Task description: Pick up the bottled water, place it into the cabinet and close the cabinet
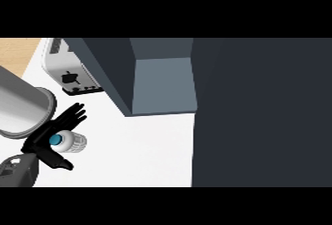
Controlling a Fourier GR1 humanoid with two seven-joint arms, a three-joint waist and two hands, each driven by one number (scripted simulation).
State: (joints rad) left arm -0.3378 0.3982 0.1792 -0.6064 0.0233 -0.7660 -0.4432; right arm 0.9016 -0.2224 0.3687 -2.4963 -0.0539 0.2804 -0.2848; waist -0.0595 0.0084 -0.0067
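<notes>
the hand is at the bottle, ready to lift it

the left hand (50, 134), black, has spread fingers and thumb around the clear plastic water bottle with a blue cap (66, 141) on the white counter (142, 149), not closed tight yet. next it must close, lift, and go right to the open dark grey cabinet (162, 79). the silver toaster (68, 66) shows small marks i cannot read

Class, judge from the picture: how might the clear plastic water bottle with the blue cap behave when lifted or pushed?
The clear plastic water bottle with the blue cap looks round, so it would probably roll if laid on its side. Its smooth wall may slip inside the left hand beside it. Standing on the white counter, it could tip if pushed high.
</notes>
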